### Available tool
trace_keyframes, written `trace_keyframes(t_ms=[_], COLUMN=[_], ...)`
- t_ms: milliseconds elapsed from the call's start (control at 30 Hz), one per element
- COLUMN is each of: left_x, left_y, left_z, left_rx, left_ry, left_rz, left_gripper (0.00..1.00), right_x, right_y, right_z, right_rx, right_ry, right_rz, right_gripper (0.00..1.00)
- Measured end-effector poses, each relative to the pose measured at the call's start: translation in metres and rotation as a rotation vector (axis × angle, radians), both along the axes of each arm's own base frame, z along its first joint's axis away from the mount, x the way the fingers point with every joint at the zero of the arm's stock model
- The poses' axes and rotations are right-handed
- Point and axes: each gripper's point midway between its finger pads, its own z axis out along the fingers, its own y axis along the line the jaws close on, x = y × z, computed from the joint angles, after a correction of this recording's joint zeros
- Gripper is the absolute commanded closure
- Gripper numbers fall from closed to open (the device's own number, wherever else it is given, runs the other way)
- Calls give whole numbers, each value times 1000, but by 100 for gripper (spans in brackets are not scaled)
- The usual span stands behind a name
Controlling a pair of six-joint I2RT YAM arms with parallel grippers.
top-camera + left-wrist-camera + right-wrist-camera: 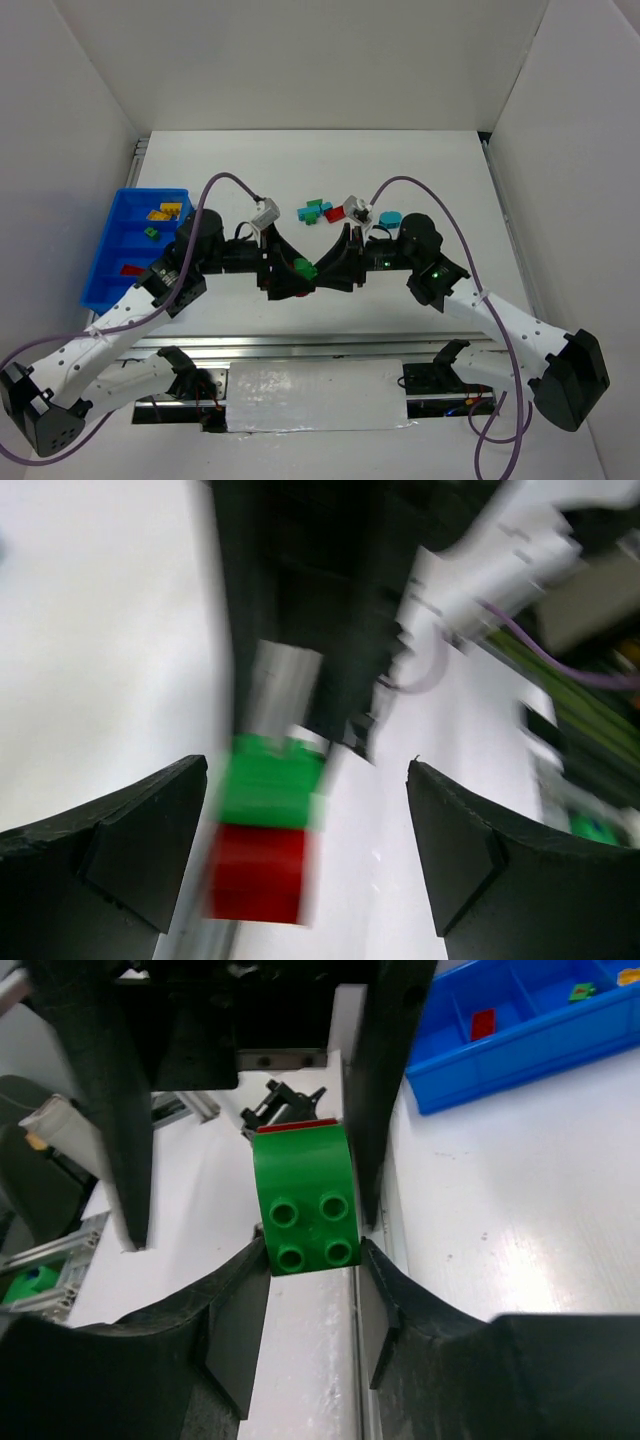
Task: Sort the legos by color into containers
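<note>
green brick (305, 1200): glossy plastic | tray (520, 1060): smooth blue plastic | table (500, 1220): matt white

Bright even light; left wrist motion-blurred.

I am running both arms bent in toward the middle, the left arm (130, 312) and the right arm (500, 315) pointing their grippers at each other, nearly tip to tip. The right gripper (312, 1245) is pinching a green brick (303, 1195), its jaws pressing on the brick's two sides. The left gripper (306, 768) is facing it with jaws spread wide, and its fingers (115, 850) are standing clear on either side, touching nothing.
</note>
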Motion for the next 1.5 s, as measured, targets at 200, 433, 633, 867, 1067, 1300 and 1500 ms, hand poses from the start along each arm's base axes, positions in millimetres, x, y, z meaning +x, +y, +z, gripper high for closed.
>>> trace_keyframes(t_ms=[200, 433, 633, 867, 1067, 1300, 1500], left_x=[32, 34, 41, 50, 56, 44, 43], left_y=[9, 8, 8, 10, 17, 34, 27], left_z=[-2, 0, -4, -3, 4, 32, 29], left_rx=[22, 7, 17, 17, 5, -89, -91], left_ry=[-19, -12, -7, -17, -43, -138, -136], left_rz=[188, 200, 228, 278, 341, 379, 335], left_gripper=[8, 8, 0, 1, 1, 0, 0], right_x=[-7, -6, -1, 4, 21, 36, 24], right_y=[-2, -2, 0, 3, 1, -12, -16], right_z=[5, 6, 1, -6, -9, -2, 18], right_rx=[19, 30, 20, 5, 0, 20, 66], right_ry=[-12, -1, 10, 29, 58, 91, 68], right_rz=[20, 12, -2, -15, -88, -149, -120], right_gripper=[100, 100, 100, 100, 100, 100, 100])
